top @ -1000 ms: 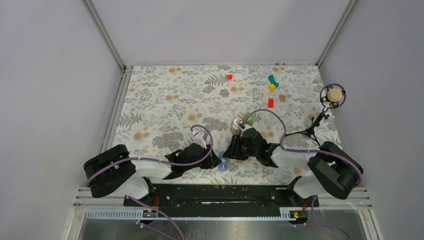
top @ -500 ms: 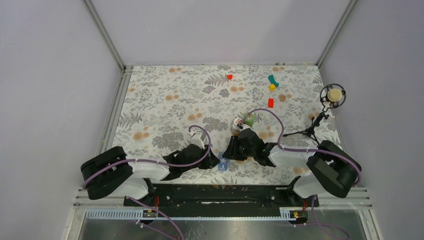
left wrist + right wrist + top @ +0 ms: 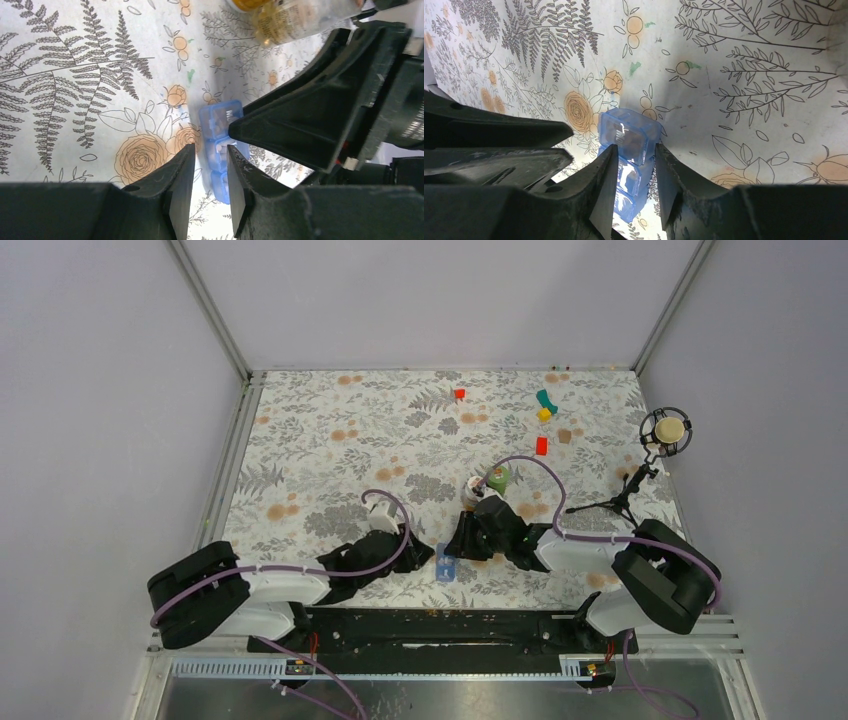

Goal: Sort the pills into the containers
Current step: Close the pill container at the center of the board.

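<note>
Fingers of both grippers crowd around the translucent blue pill box [image 3: 629, 132], which lies flat on the floral tablecloth [image 3: 330, 440] near the front edge of the table, between the two arms. It is a short row of square compartments, and the left wrist view shows small pale shapes inside some of the cells. The right gripper [image 3: 636, 150] straddles the row. One finger sits against each long wall and the blue cells fill the slot between them, but it is not yet clamped on the box. The left gripper [image 3: 210, 150] faces it from the opposite side with its jaws drawn almost together, only a narrow slot showing between them. In the right wrist view its tips sit just short of the box's wall, and they hold nothing. Just beyond the right gripper is a small clear bottle [image 3: 285, 20] with amber contents, and a green-topped item [image 3: 499, 477] is close beside it. Farther back on the cloth lie red blocks [image 3: 541, 445], a teal block [image 3: 545, 397] and a yellow block [image 3: 544, 414]. A microphone [image 3: 666, 429] on a small tripod stands at the right edge.
</note>
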Tool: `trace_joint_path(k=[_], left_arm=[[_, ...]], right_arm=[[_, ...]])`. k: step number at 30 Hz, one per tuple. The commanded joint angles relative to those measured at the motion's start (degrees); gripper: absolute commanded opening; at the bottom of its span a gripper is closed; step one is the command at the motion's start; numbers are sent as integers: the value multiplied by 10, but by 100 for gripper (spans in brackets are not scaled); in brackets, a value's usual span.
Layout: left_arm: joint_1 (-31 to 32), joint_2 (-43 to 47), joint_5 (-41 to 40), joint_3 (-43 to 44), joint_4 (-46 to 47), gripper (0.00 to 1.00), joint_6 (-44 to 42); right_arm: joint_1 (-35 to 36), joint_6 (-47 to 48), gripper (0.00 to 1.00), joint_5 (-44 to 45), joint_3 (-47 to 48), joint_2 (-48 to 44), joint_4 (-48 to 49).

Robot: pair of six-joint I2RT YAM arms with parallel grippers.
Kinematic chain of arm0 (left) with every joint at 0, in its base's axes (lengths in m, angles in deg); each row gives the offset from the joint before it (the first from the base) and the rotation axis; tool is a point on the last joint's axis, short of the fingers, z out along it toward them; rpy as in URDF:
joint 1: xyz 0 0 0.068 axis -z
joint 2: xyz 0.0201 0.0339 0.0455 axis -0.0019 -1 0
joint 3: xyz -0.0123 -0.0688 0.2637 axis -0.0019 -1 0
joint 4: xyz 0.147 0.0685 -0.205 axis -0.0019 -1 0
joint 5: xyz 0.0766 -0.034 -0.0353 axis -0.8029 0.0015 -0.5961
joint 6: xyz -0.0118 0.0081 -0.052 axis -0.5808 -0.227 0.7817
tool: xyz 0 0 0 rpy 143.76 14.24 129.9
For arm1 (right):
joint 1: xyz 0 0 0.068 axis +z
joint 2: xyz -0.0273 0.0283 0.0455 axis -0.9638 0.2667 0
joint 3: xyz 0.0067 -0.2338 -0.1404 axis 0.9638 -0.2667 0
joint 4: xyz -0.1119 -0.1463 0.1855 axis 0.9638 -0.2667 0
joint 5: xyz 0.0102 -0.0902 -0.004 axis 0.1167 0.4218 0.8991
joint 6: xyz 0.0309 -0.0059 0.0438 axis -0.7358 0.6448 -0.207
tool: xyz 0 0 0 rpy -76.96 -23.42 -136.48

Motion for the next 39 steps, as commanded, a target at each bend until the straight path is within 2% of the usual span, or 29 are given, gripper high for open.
trace_joint_path(k=[1,6,15,20,23,36,39], left_arm=[[0,-44,-21,26,46,30,25],[-1,-79,-15,19,101,30,43],[-3,-88,-31,18,100,37,56],[-4,-100,-42,37,69,23,48],[-6,-101,-50,37,66,21,44],[-10,-98,-18,44,89,33,16],[-10,-113,-7,53,84,31,13]], right_arm=[[8,13,39,47,-7,22,-79],[9,14,39,47,-9,21,-79],[8,14,38,46,-9,21,-76],[8,17,36,47,-9,22,-75],[8,18,35,42,-9,21,-74],[9,18,35,39,-7,28,-72],[9,18,35,39,-5,29,-73]])
